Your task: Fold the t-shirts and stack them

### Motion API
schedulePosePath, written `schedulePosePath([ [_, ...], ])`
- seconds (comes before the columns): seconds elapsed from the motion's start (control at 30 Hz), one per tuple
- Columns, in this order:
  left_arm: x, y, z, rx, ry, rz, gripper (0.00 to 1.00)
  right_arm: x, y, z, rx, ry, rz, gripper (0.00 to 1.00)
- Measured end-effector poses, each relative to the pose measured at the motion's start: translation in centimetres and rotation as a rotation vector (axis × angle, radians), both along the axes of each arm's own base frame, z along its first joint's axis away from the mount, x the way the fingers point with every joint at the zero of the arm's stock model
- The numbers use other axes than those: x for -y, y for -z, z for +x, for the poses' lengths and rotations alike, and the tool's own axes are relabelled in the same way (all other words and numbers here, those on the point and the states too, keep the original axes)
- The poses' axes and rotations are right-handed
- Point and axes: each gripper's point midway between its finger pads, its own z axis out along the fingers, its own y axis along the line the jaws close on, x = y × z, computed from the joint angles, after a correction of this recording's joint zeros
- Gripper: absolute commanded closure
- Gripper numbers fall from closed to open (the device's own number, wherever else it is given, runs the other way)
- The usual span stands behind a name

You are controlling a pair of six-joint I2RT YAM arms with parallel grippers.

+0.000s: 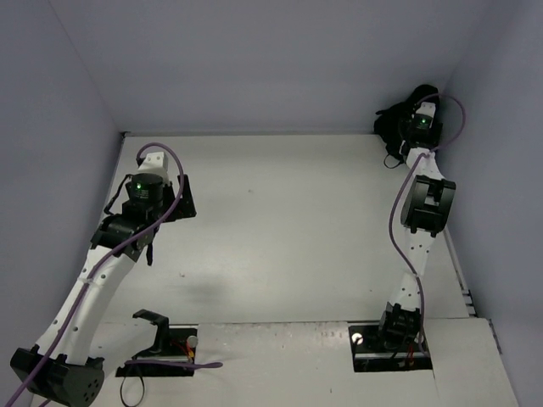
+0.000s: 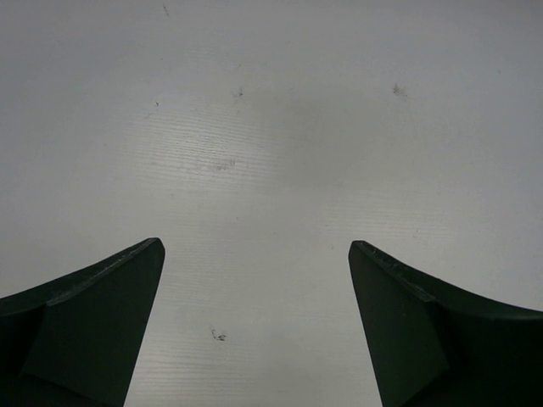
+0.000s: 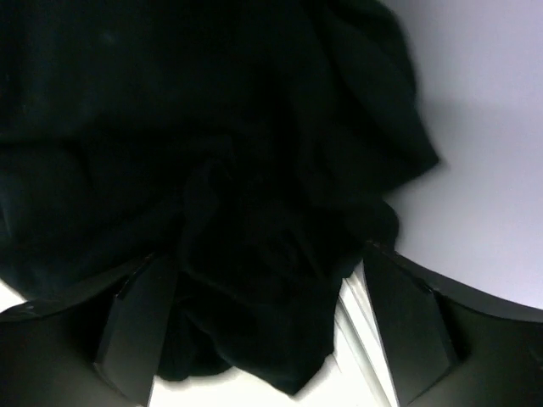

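Well, start at the left: your left gripper (image 2: 254, 326) hangs over the left part of the flat white table (image 1: 297, 220). Its two dark fingers are spread wide, with only bare, lightly scuffed tabletop between them. It holds nothing and is well apart from the job.

Move across to the far right corner of the table. There lies the plain black soft cloth t-shirt (image 1: 394, 125), crumpled in a heap against the pale lilac wall (image 3: 492, 127), neither spread nor folded. You cannot read a long axis from it, because sleeves and hem are lost in the folds.

Your right arm is stretched out to that corner, and the right gripper (image 3: 263, 339) sits on the heap. Its fingers stand wide with a bunch of cloth between them. A sliver of white shows between the cloth and the finger at the right of the wrist view, so I judge nothing is pinched yet.

The shirt lies straight ahead of and under the right fingers, so the right arm is by far the nearer. The coming move, I judge, is to close on that bunch and draw the shirt toward the middle of the table, where the left gripper can reach an edge.
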Motion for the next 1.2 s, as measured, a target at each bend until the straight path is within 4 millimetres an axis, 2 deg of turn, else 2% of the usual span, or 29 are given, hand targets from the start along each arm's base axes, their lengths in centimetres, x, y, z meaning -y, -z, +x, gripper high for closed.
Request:
schedulePosePath([
  [0.1, 0.2, 0.6, -0.2, -0.016, 0.003, -0.009, 0.11, -0.3, 1.6, 1.4, 0.005, -0.039, 0.005, 0.77],
  [0.17, 0.3, 1.2, -0.4, -0.037, 0.006, -0.013, 0.11, -0.7, 2.8, 1.7, -0.002, -0.067, 0.015, 0.93],
  [0.23, 0.4, 1.7, -0.6, -0.057, 0.010, -0.014, 0.11, -1.4, 3.4, 1.9, -0.006, -0.094, 0.028, 1.00],
  [0.37, 0.5, 2.1, -0.8, -0.073, 0.017, -0.015, 0.11, -2.9, 2.4, 1.4, -0.020, -0.136, 0.034, 1.00],
  [0.47, 0.5, 1.7, -0.8, -0.070, 0.022, -0.014, 0.11, -6.2, -0.6, 0.5, -0.037, -0.188, 0.011, 1.00],
  [0.5, 0.5, 1.3, -0.8, -0.064, 0.022, -0.013, 0.11, -8.1, -2.4, 0.1, -0.033, -0.217, -0.003, 1.00],
  [0.57, 0.4, -0.1, -0.5, -0.032, 0.020, -0.012, 0.11, -13.9, -7.6, -0.7, -0.006, -0.298, -0.024, 1.00],
  [0.6, 0.3, -1.0, -0.3, -0.009, 0.017, -0.011, 0.11, -17.4, -10.9, -1.3, 0.028, -0.349, -0.032, 1.00],
  [0.67, 0.2, -2.9, -0.1, 0.043, 0.013, -0.015, 0.11, -25.4, -19.2, -2.8, 0.161, -0.469, -0.036, 1.00],
  [0.73, 0.0, -4.7, -0.2, 0.092, 0.011, -0.022, 0.11, -33.1, -27.7, -6.5, 0.315, -0.600, -0.012, 1.00],
  [0.77, 0.0, -5.4, -0.3, 0.111, 0.011, -0.026, 0.11, -36.3, -31.6, -8.8, 0.390, -0.664, 0.018, 1.00],
  [0.83, -0.1, -6.4, -0.6, 0.143, 0.014, -0.032, 0.11, -39.7, -38.6, -13.4, 0.532, -0.758, 0.084, 1.00],
  [0.87, -0.2, -6.8, -0.9, 0.157, 0.012, -0.033, 0.11, -39.8, -41.3, -15.1, 0.589, -0.774, 0.106, 1.00],
  [0.93, -0.3, -7.2, -1.2, 0.171, 0.016, -0.032, 0.11, -37.7, -45.7, -17.7, 0.685, -0.746, 0.137, 1.00],
  [1.0, -0.3, -7.4, -1.4, 0.182, 0.022, -0.029, 0.11, -35.4, -47.8, -19.4, 0.737, -0.699, 0.158, 1.00],
  [1.03, -0.3, -7.5, -1.5, 0.186, 0.025, -0.027, 0.11, -34.4, -48.1, -19.9, 0.746, -0.672, 0.168, 1.00],
  [1.1, -0.3, -7.6, -1.6, 0.188, 0.028, -0.022, 0.11, -33.0, -46.7, -20.6, 0.729, -0.617, 0.190, 1.00],
  [1.17, -0.4, -7.6, -1.7, 0.187, 0.031, -0.016, 0.11, -32.3, -43.8, -21.0, 0.677, -0.572, 0.215, 1.00],
  [1.2, -0.4, -7.4, -1.7, 0.183, 0.033, -0.012, 0.11, -32.1, -41.4, -21.0, 0.630, -0.549, 0.233, 0.99],
])
